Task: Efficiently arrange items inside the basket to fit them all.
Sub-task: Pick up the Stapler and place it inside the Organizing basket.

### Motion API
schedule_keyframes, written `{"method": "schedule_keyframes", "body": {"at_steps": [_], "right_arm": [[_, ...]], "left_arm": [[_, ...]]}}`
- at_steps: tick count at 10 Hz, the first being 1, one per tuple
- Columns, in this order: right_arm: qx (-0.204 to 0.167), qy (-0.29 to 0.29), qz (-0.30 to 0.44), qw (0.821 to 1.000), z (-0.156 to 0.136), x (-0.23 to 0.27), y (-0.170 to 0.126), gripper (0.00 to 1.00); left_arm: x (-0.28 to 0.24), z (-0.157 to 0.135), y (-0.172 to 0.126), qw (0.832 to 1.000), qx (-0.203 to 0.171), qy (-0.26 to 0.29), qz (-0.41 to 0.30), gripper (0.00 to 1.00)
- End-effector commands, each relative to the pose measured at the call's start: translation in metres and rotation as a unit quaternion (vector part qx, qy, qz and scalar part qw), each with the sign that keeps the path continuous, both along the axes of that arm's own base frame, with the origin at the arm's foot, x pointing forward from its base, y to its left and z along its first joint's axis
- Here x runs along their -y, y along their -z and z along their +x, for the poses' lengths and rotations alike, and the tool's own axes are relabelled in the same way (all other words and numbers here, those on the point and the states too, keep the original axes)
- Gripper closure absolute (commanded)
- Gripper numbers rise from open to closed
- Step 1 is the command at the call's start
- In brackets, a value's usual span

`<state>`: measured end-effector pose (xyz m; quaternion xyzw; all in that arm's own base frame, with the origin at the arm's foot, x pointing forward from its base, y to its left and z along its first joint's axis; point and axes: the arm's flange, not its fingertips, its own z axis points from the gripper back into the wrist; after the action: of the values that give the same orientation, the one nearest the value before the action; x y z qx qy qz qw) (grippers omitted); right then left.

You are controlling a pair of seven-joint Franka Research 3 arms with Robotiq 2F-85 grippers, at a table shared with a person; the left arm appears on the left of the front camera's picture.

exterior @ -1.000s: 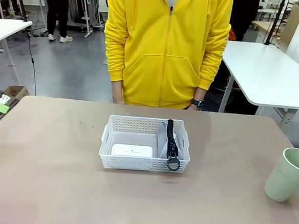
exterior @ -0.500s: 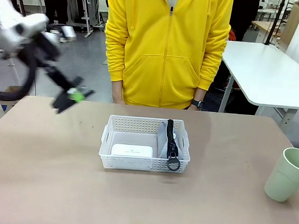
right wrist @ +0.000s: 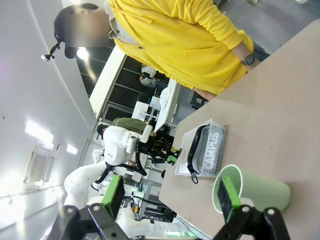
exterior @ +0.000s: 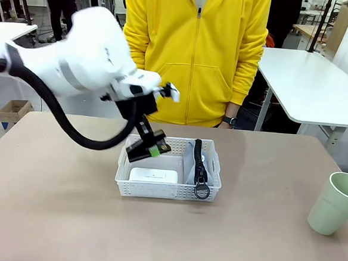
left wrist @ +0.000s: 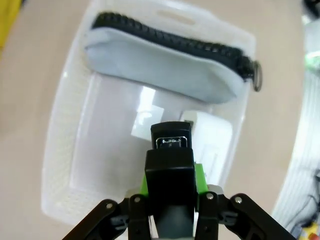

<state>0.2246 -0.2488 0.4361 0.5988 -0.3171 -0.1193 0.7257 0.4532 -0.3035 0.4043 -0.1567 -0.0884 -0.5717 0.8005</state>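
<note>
The white lattice basket (exterior: 167, 190) stands mid-table with a flat white box (exterior: 153, 175) in its left half and the grey zip pouch (exterior: 191, 161) on edge along its right side. My left gripper (exterior: 150, 147) hovers over the basket's far left corner, shut on a small dark flat object (left wrist: 170, 150). In the left wrist view that object hangs above the basket's floor (left wrist: 107, 135), partly hiding the white box (left wrist: 212, 142). The pale green cup (exterior: 335, 203) stands at the table's right edge. My right gripper (right wrist: 170, 199) is open, right by the cup (right wrist: 255, 192).
A person in a yellow hoodie (exterior: 194, 54) stands at the far edge, directly behind the basket, hands down. White tables stand behind at right (exterior: 311, 86) and left. The tabletop (exterior: 49, 205) around the basket is bare.
My left arm has swung in from the far left of the table to above the basket, carrying the dark object. Basket, pouch, box and cup have not moved.
</note>
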Motion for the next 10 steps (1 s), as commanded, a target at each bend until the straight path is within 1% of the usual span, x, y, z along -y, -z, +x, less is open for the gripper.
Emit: {"method": "schedule_keyframes", "body": {"at_steps": [1,2,3,5,7,8,10], "right_arm": [[0.018,0.001,0.000,1.000,0.002,0.000,-0.001,0.00],[0.018,0.001,0.000,1.000,0.002,0.000,-0.001,0.00],[0.018,0.001,0.000,1.000,0.002,0.000,-0.001,0.00],[0.018,0.001,0.000,1.000,0.002,0.000,-0.001,0.00],[0.018,0.001,0.000,1.000,0.002,0.000,-0.001,0.00],[0.018,0.001,0.000,1.000,0.002,0.000,-0.001,0.00],[0.018,0.001,0.000,1.000,0.002,0.000,-0.001,0.00]], "left_arm": [[0.014,0.018,0.004,0.998,0.022,-0.049,0.028,0.63],[0.019,0.027,0.006,0.996,0.045,-0.071,0.033,0.63],[0.020,0.034,0.009,0.995,0.050,-0.082,0.035,0.63],[0.028,0.043,0.024,0.995,0.044,-0.081,0.043,0.63],[0.035,0.048,0.049,0.996,0.024,-0.067,0.053,0.63],[0.038,0.045,0.065,0.996,0.016,-0.054,0.073,0.63],[0.042,0.043,0.086,0.991,0.046,-0.061,0.110,0.63]]}}
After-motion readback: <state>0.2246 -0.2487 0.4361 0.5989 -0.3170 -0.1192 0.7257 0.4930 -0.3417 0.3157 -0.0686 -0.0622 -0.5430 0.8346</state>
